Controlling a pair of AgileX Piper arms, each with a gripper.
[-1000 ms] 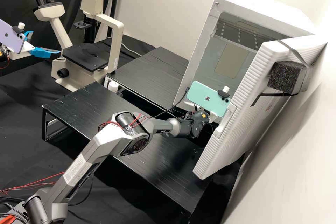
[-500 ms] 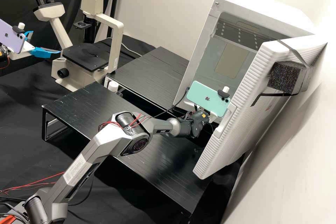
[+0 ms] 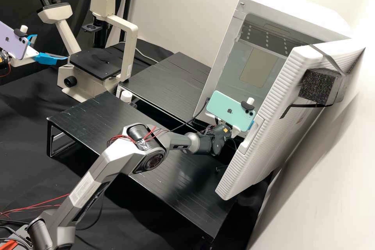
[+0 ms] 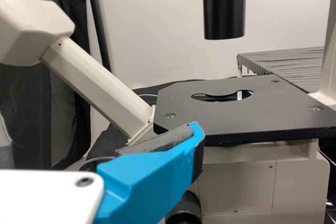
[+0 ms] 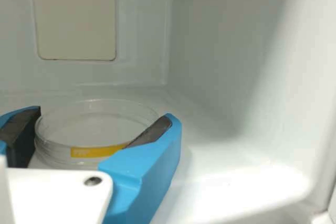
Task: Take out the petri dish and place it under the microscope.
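In the high view, the right gripper (image 3: 251, 124) was inside the mouth of a white cabinet (image 3: 275, 4), beside the handle of its open door (image 3: 269, 101). The right wrist view looked into the cabinet, where the petri dish (image 5: 97, 119) sat low between that gripper's two fingers. They were parted by about the width of the dish, with their dark pads (image 5: 152, 131) against its sides, pinching it. The cabinet floor (image 5: 210, 161) spread out around them; whether the dish touched it could not be told. A plain panel (image 5: 76, 17) was on the back wall, beyond the fingertips.

A yellow label (image 5: 97, 151) with pale lettering ran along the side of the dish facing the gripper's white mount. The green phone (image 3: 230, 110) fixed above that gripper bore a dark logo.

The left gripper (image 3: 51, 47) held its fingers spread wide, with nothing between them. Just beyond it was the microscope (image 3: 129, 43). The left wrist view showed the hole (image 4: 223, 97) in the black stage (image 4: 178, 98) past one blue finger, and a black tube (image 4: 224, 6) above it.
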